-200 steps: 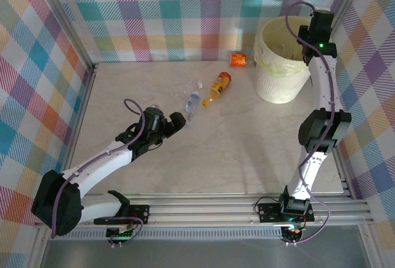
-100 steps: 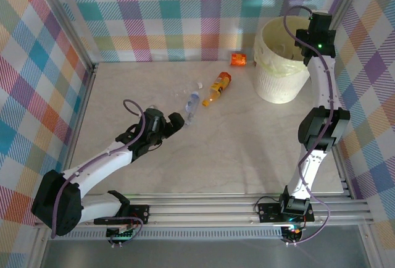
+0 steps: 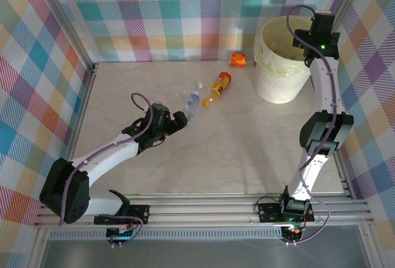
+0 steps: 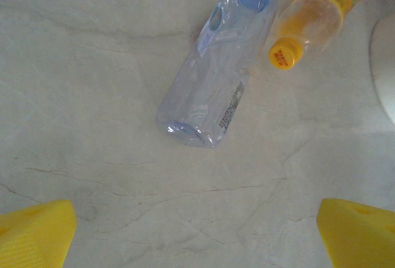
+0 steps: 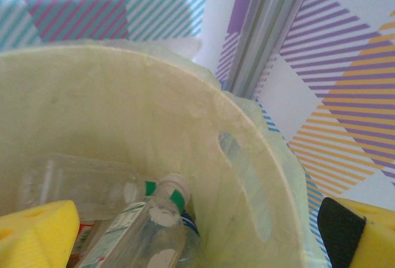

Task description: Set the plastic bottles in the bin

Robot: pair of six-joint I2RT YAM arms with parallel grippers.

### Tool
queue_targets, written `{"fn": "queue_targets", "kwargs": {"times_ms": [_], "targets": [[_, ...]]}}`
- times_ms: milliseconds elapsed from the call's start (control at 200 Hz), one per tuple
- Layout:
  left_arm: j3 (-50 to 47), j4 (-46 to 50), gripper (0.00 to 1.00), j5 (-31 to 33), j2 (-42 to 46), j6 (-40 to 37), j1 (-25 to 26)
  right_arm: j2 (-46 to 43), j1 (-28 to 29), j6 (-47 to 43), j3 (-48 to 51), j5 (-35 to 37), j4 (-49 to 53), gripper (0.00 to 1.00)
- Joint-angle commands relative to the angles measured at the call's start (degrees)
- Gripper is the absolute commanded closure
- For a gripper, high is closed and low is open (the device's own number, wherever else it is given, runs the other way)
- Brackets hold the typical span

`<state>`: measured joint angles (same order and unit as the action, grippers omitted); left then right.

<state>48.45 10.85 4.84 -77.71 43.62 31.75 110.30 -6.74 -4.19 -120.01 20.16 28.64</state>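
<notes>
the right gripper [image 5: 197,234] has just spread its jaws over the bin [image 3: 281,86] and is empty, with a green-ringed clear bottle [image 5: 139,234] inside, so that drop is judged done; the left gripper [image 4: 197,234], jaws apart and empty, has advanced toward the crushed clear bottle [image 4: 213,76] on the table [image 4: 92,64].

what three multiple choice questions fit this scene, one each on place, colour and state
1. Where is the right gripper? A over the bin B at table centre C by the left wall
2. Cap colour of the orange bottle? A red B yellow C green
3. The left gripper is? A shut on a bottle B shut empty C open
Answers: A, the bin's inside lies below its fingers; B, yellow cap in the left wrist view; C, its fingers stand wide apart, short of the clear bottle.
</notes>
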Motion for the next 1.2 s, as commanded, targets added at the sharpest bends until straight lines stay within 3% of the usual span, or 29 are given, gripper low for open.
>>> {"fn": "queue_targets", "kwargs": {"times_ms": [0,315,620,880,1100,1195], "targets": [[3.9,3.0,0.00,-1.0,-3.2,-5.4,0.1,-5.4,0.1,3.2,1.8,-5.4,-0.2,0.00],[14.2,4.6,0.00,0.2,-16.8,-12.9,0.1,-17.0,2.5,5.7,15.7,-19.3,-5.9,0.00],[27.6,13.0,0.00,-2.4,-31.7,-21.6,-0.4,-25.5,4.2,11.5,26.4,-31.9,-8.3,0.00],[30.9,14.1,0.03,-3.5,-35.5,-23.2,-1.0,-32.6,5.5,18.3,37.4,-45.2,-12.8,0.00],[30.4,12.4,0.08,-3.4,-36.6,-23.8,-1.0,-37.0,9.9,19.0,45.6,-47.7,-15.1,0.00],[29.8,11.6,0.15,-3.7,-37.1,-23.7,-1.1,-38.1,12.5,19.6,48.1,-48.4,-14.9,0.00]]}}
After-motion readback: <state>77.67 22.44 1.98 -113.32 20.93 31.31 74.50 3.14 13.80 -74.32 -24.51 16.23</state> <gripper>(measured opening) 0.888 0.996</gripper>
